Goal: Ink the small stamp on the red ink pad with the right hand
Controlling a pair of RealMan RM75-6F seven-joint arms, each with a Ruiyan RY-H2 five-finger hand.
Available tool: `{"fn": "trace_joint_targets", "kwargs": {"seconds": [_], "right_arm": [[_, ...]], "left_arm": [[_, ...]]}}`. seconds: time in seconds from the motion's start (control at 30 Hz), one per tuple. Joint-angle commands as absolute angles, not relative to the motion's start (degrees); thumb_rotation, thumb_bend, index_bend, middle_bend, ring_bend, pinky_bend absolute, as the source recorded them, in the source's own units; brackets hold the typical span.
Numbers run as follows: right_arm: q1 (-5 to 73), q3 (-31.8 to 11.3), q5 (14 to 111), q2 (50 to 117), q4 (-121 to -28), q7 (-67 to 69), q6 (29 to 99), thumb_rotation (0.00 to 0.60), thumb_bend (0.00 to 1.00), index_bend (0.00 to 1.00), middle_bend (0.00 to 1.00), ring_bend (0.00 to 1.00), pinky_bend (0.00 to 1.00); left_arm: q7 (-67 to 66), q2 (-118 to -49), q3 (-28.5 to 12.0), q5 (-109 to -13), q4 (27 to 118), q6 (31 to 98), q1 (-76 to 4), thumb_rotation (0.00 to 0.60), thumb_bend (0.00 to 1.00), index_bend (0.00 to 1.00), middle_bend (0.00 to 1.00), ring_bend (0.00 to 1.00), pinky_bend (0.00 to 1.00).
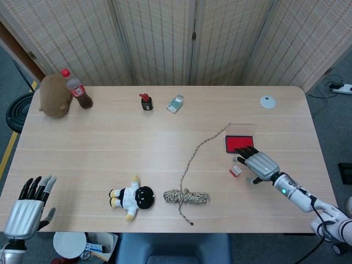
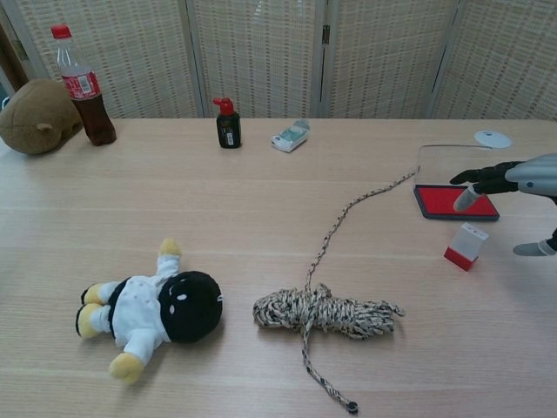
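Note:
The small stamp [image 1: 235, 170] [image 2: 466, 246], white with a red base, stands on the table just in front of the red ink pad [image 1: 238, 143] [image 2: 453, 201], whose clear lid is open behind it. My right hand [image 1: 257, 163] [image 2: 513, 187] hovers just right of the stamp with fingers spread, holding nothing; its fingertips reach above the pad's near edge. My left hand [image 1: 26, 208] is open at the table's near left corner, seen only in the head view.
A coiled rope [image 1: 186, 196] [image 2: 326, 311] trails toward the pad. A plush doll [image 1: 132, 197] lies near the front; a cola bottle [image 1: 76, 90], brown plush [image 1: 54, 95], ink bottle [image 1: 146, 102], small packet [image 1: 176, 103] and white disc [image 1: 268, 101] stand farther back.

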State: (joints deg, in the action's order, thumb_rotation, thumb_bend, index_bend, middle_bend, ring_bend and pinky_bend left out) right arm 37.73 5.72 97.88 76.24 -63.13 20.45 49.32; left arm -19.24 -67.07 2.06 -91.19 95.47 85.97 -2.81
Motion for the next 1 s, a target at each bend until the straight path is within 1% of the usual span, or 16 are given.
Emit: {"fn": "trace_joint_targets", "kwargs": {"seconds": [0.03,0.37,0.8,1.0], "right_arm": [[38.44,5.94,97.9,77.09,-62.05,21.5,49.21,0.6,0.27,0.19,0.0,0.0,0.0],[40.27,6.87,98.5,78.44,-60.08,23.3,49.04,0.6,0.28,0.2,0.0,0.0,0.0],[42.55,8.75,100.02,78.68,-57.2,25.99,49.3,0.6,0.28,0.2,0.0,0.0,0.0],[42.37,9.79,100.27,78.74,-56.5,26.98,50.04,0.6,0.29,0.24,0.0,0.0,0.0]], "left_arm": [[-19.13,-67.03,1.96,-90.97,95.46,85.91,-2.8,0.6,0.34,0.0,0.0,0.0,0.06],[-19.28,-67.16,1.73,-90.22,95.36,85.33,-2.95,0.6,0.34,0.0,0.0,0.0,0.06],[-20.79,-68.06,0.46,-86.94,94.85,83.56,-3.66,0.6,0.34,0.0,0.0,0.0,0.06],[-21.26,-68.23,0.47,-86.63,94.96,83.4,-3.76,0.6,0.34,0.0,0.0,0.0,0.06]]}}
